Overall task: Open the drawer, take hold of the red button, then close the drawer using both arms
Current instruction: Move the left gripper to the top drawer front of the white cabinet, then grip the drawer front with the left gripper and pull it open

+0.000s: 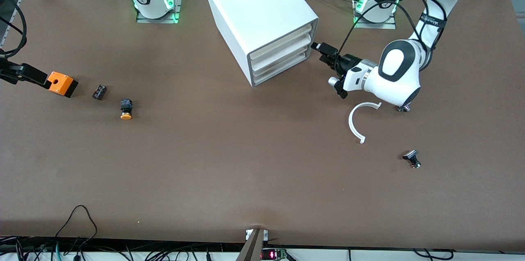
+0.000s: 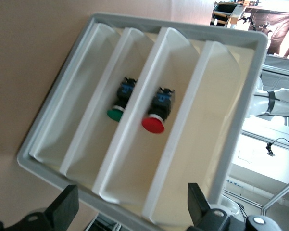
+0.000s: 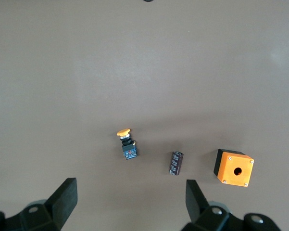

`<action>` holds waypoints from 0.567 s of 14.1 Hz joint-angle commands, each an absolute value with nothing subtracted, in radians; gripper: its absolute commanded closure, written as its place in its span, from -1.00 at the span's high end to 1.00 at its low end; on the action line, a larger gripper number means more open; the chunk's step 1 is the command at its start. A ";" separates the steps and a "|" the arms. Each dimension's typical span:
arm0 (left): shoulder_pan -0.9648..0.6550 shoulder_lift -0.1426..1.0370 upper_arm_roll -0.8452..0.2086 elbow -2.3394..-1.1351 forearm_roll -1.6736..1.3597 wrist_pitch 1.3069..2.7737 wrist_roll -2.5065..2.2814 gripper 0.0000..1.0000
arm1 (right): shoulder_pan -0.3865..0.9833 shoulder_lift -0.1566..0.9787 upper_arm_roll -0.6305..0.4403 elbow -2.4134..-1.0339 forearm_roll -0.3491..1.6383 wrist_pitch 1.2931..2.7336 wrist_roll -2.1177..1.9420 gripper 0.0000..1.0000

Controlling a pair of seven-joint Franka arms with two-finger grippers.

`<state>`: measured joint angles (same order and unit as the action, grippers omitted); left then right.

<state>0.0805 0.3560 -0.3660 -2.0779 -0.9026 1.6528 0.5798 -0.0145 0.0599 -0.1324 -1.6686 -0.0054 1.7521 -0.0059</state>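
Your left claw [image 1: 326, 53], fingers wide and empty, faces the boxy white plastic cabinet's closed drawer [image 1: 279, 58]: hook its cream lip squarely. The right claw [image 3: 130, 204] waits wide over the brown bench [image 1: 229, 162].

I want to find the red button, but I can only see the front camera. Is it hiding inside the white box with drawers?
Observer: Yes. The left wrist view shows the red button lying in one middle drawer of the cabinet.
Operator: Is anything else in there?
Observer: A green-capped button lies in the drawer next to it.
Operator: Can the arm grab now?
Observer: Not yet. The left gripper faces the drawer fronts with open fingers.
Operator: Is the other arm holding the orange box?
Observer: No. The right gripper hangs over the table with open fingers, and the orange box sits apart from them.
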 commanded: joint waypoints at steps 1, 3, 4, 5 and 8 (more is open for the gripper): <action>0.034 0.423 -0.370 -2.086 -0.960 1.768 0.643 0.98 | -0.017 0.067 -0.133 -1.661 0.009 1.747 -0.023 1.00; -0.012 0.460 -0.370 -2.089 -0.965 1.859 0.643 0.95 | -0.017 0.069 -0.133 -1.655 0.011 1.747 -0.021 1.00; -0.024 0.475 -0.370 -2.089 -0.972 1.871 0.643 0.93 | -0.017 0.069 -0.132 -1.655 0.009 1.747 -0.021 1.00; -0.031 0.480 -0.370 -2.091 -0.980 1.870 0.643 0.92 | -0.014 0.069 -0.132 -1.654 0.009 1.747 -0.018 1.00; -0.029 0.468 -0.370 -2.111 -0.980 1.842 0.630 0.92 | -0.014 0.067 -0.130 -1.652 0.008 1.749 -0.012 1.00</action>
